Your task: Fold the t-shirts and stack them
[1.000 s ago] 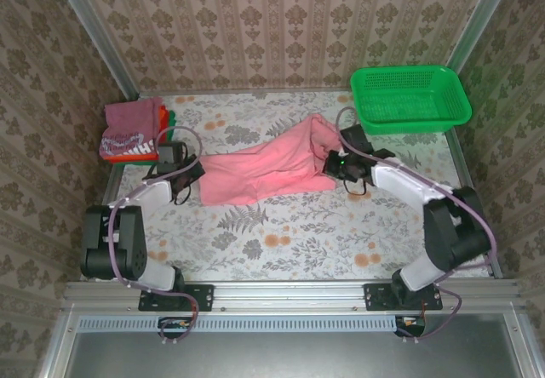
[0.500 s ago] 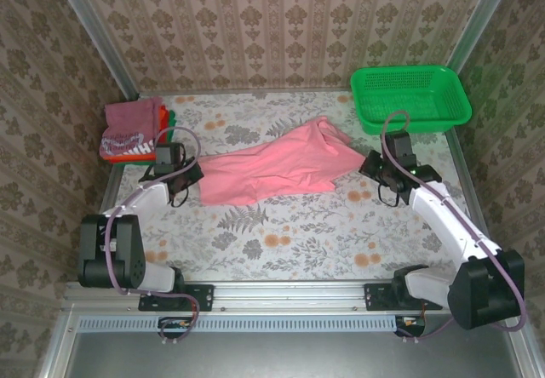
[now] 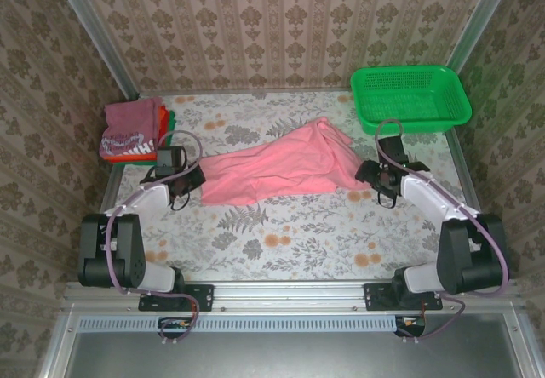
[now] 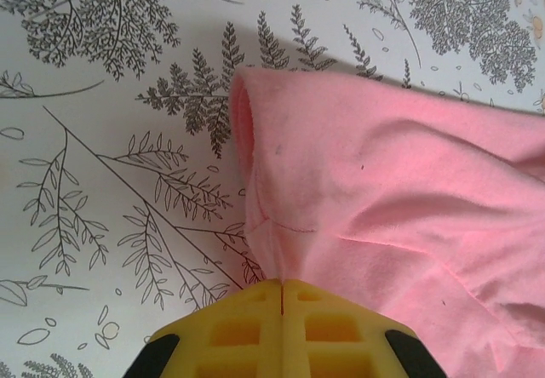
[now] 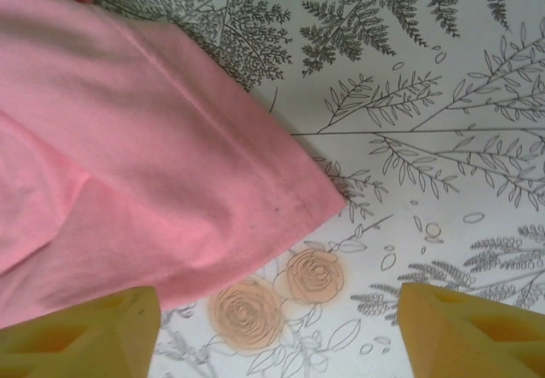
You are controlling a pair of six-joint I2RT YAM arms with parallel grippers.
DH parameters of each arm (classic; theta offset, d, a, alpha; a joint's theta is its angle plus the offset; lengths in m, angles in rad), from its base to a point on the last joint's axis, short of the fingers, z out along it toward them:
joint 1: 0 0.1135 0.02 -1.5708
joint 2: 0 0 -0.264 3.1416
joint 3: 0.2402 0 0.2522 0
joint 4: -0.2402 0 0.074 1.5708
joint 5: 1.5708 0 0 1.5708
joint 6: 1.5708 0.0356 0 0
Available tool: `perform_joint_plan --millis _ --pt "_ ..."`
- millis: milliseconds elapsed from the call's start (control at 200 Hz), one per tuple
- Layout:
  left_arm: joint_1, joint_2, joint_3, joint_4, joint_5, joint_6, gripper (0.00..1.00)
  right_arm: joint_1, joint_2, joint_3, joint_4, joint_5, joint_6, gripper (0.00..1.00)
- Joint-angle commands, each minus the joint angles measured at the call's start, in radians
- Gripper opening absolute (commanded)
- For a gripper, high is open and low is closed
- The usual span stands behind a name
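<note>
Salmon-pink t-shirt [image 3: 281, 169], white tablecloth [image 3: 281, 233] (grey ferns, orange roses), bright green mesh basket [image 3: 413, 125].

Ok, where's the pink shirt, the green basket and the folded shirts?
pink shirt [image 3: 272, 169]: top view, middle of cloth.
green basket [image 3: 412, 123]: top view, near wall.
folded shirts [image 3: 128, 124]: top view, maroon top shirt.

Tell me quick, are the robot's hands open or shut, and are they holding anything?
Left gripper: shut, pinching the edge of the pink t-shirt.
Right gripper: open, holding nothing.
</note>
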Motion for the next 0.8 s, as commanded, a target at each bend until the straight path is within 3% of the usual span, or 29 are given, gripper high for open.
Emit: perform_joint_plan --millis 0,170,420,605,635,750,795 --pt "-0.006 0.015 -0.006 -0.015 0.004 0.018 0.0 0.032 0.079 0.017 -0.011 0.062 -0.041 0.7" --pt "-0.006 0.032 0.002 -0.009 0.009 0.019 0.0 0.08 0.192 0.085 -0.023 0.124 -0.07 0.64" --pt "-0.004 0.023 -0.003 -0.016 0.002 0.024 0.0 0.072 0.298 0.164 -0.038 0.18 -0.11 0.55" --pt "-0.005 0.026 -0.006 -0.012 0.0 0.019 0.0 0.044 0.377 0.192 -0.035 0.126 -0.126 0.54" --pt "-0.004 0.027 -0.006 -0.012 0.001 0.019 0.0 0.041 0.389 0.2 -0.043 0.122 -0.124 0.47" --pt "-0.004 0.029 -0.003 -0.007 0.002 0.019 0.0 0.027 0.401 0.219 -0.075 0.085 -0.13 0.49" --pt "-0.004 0.031 -0.004 -0.002 0.003 0.018 0.0 0.021 0.404 0.22 -0.085 0.055 -0.132 0.45"
